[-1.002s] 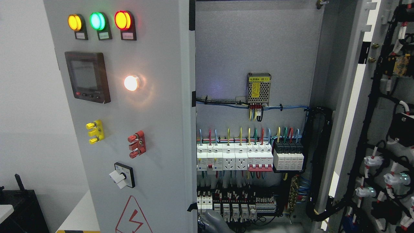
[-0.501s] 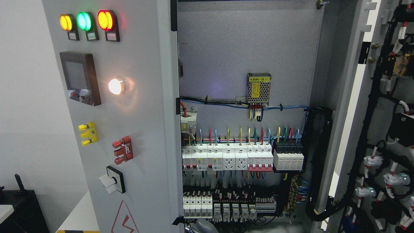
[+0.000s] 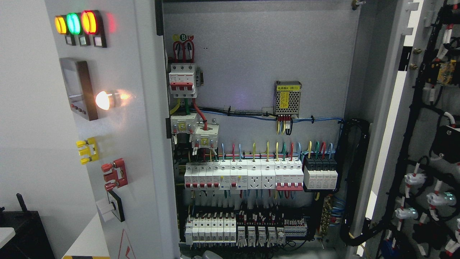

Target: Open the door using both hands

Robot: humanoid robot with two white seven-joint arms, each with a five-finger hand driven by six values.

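The cabinet's left door (image 3: 143, 151) is grey and stands swung well open, its front face turned away to the left. It carries three indicator lamps (image 3: 73, 23), a display panel (image 3: 81, 90), a lit white lamp (image 3: 103, 100), yellow and red terminals and a rotary switch (image 3: 112, 205). The right door (image 3: 391, 118) stands open at the right, showing the black wiring (image 3: 420, 108) on its inner side. Only a small grey piece of my right hand (image 3: 210, 255) shows at the bottom edge, just right of the left door's free edge.
Inside the cabinet, rows of white breakers (image 3: 244, 178), a three-pole breaker (image 3: 183, 79) and a mesh power supply (image 3: 287, 99) sit on the back plate. A thick black cable bundle (image 3: 354, 180) runs down the right side. A black stand (image 3: 21, 230) is at lower left.
The left door has swung further open to the left, uncovering the upper breaker and more of the breaker rows. The grey hand at the bottom edge moved left with it and shows less.
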